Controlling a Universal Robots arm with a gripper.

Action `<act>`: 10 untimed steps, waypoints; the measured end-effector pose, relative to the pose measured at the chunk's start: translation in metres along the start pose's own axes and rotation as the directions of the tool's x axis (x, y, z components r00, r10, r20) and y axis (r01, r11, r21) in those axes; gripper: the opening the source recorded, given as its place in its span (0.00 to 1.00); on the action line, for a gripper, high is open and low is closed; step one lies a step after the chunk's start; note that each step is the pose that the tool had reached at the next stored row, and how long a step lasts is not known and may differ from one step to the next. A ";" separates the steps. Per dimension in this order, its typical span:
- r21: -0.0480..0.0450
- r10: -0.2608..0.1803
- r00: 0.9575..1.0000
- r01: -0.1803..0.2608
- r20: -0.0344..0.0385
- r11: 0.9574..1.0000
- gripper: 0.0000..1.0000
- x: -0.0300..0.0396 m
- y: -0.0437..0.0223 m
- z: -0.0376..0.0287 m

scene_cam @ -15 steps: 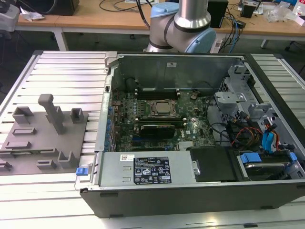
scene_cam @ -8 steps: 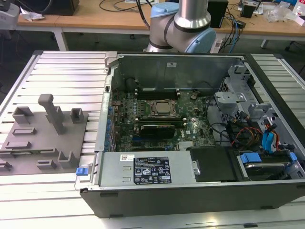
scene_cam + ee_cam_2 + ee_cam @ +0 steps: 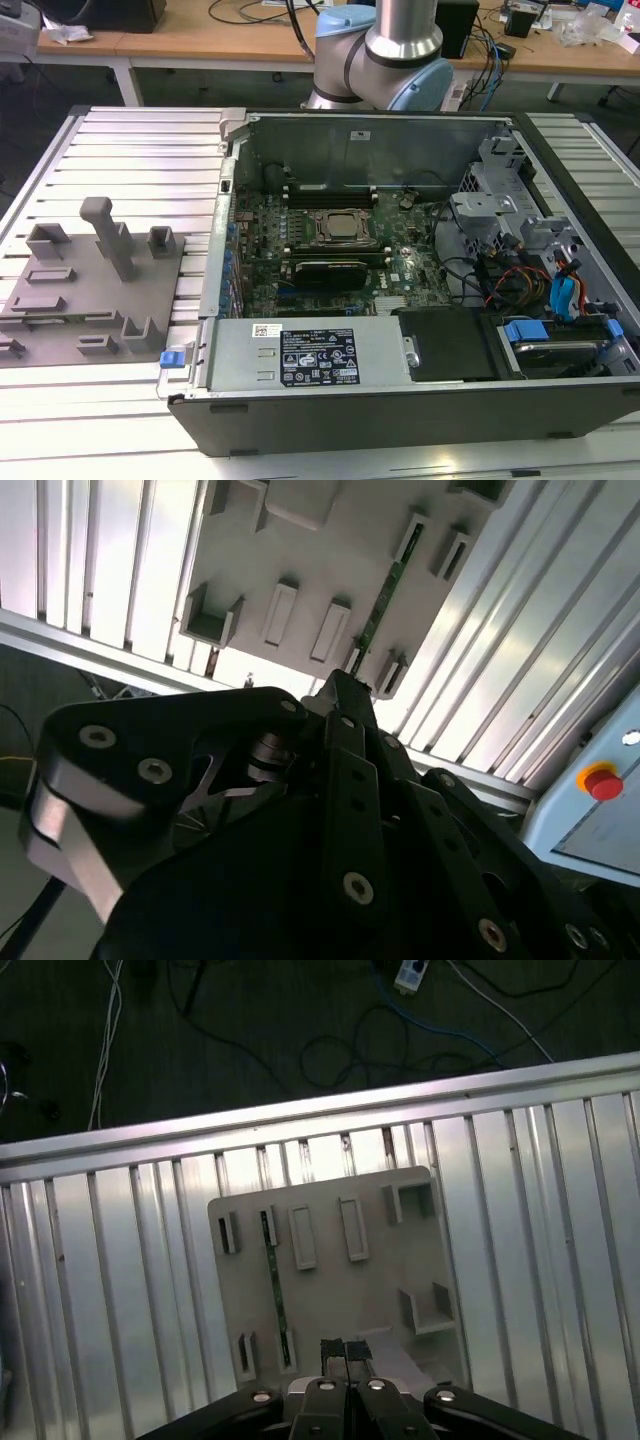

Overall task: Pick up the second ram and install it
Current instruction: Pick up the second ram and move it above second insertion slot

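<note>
Gripper (image 3: 345,1352) of black metal, seen from above in the first wrist view, with its two fingertips pressed together and nothing between them. It hangs over one edge of a flat grey fixture plate (image 3: 380,1290) that carries several raised slotted holders. The plate lies on a ribbed, silver aluminium worktop (image 3: 550,1210).

The second ram (image 3: 275,1280), a long, thin green circuit-board stick, stands on its long edge on this plate. Each end sits in a pair of small grey slotted holders (image 3: 232,1232). It runs roughly in line with the direction the gripper points, but it is offset to one side of the fingertips and apart from them. Its nearer end lies just beside the closed tips rather than under them.

In the second wrist view the gripper (image 3: 340,685) appears as a dark linkage body narrowing to its tip. The second ram (image 3: 384,590) is a slim green line reaching away from just beyond that tip across the fixture plate (image 3: 330,540).

In the exterior view the grey fixture plate (image 3: 60,310) sits on the worktop (image 3: 140,150) towards the exterior view's left. It is beside an open black and grey computer case (image 3: 400,400) with a large green motherboard (image 3: 330,250) exposed inside. The silver and pale blue robot arm (image 3: 400,40) rises behind the case.
</note>
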State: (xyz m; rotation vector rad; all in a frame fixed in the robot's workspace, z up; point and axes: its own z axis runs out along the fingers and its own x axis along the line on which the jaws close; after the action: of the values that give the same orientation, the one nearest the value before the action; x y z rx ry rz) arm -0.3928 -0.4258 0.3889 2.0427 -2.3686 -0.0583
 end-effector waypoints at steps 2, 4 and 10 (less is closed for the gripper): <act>0.001 -0.010 1.000 0.010 -0.007 1.000 0.11 -0.0002 0.0000 0.0000; 0.003 -0.011 1.000 0.011 -0.024 1.000 0.11 0.0000 0.0000 0.0001; 0.001 -0.023 1.000 0.023 -0.011 1.000 0.11 -0.0001 0.0000 0.0000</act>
State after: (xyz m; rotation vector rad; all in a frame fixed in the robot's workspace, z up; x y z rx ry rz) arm -0.3928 -0.4257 0.3890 2.0659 -2.3392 -0.0457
